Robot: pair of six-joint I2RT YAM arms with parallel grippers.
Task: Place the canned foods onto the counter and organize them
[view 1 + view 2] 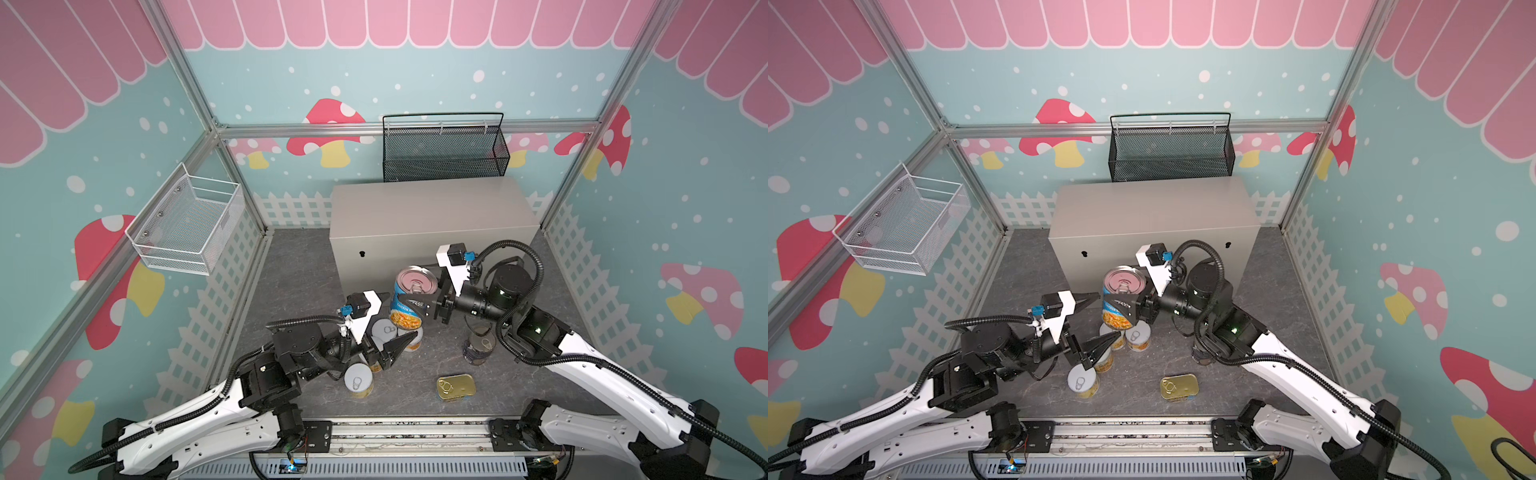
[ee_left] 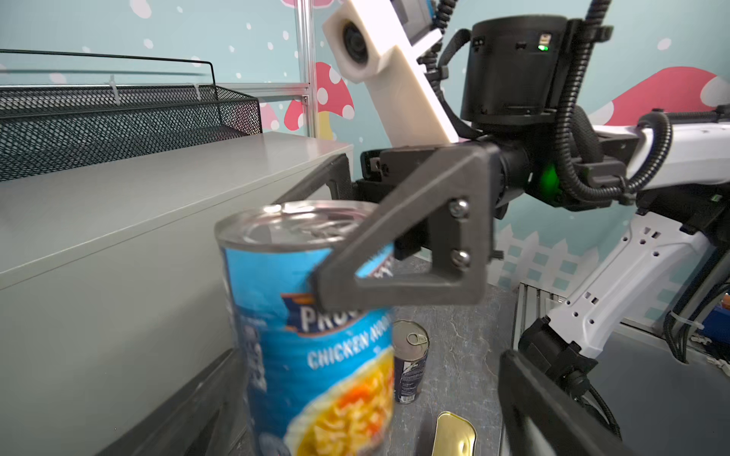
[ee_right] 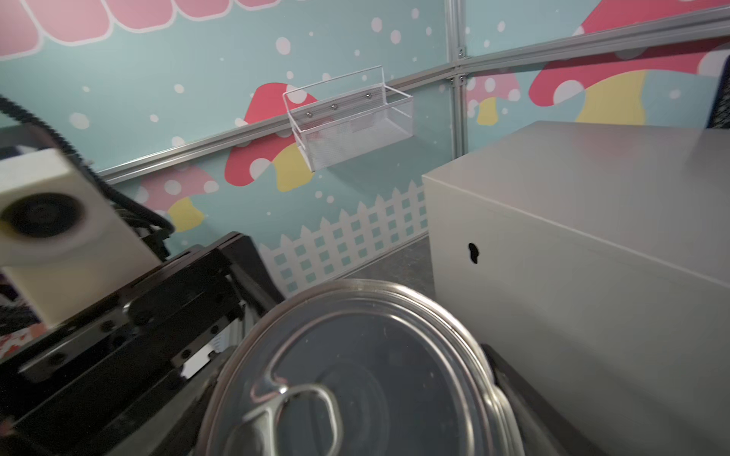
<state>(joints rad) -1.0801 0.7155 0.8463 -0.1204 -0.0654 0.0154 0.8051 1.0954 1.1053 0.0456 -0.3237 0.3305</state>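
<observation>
My right gripper [image 1: 417,293] is shut on a tall blue-labelled soup can [image 1: 409,307], holding it upright in the air just in front of the counter [image 1: 428,208]. The can's lid [image 3: 355,375] fills the lower middle of the right wrist view. My left gripper [image 1: 390,322] stands wide open beside the can, its fingers clear of it. On the floor stand small yellow-labelled cans [image 1: 358,380] [image 1: 384,330] [image 1: 411,338], partly hidden by the left gripper. A second tall dark can [image 2: 411,359] stands under the right arm. The flat gold-topped tin [image 1: 456,386] lies near the front. The counter's top is bare.
A black mesh basket [image 1: 444,149] hangs on the back wall behind the counter. A white wire basket [image 1: 187,224] hangs on the left wall. Aluminium frame posts line the corners. Both arms reach in from the front rail [image 1: 407,432].
</observation>
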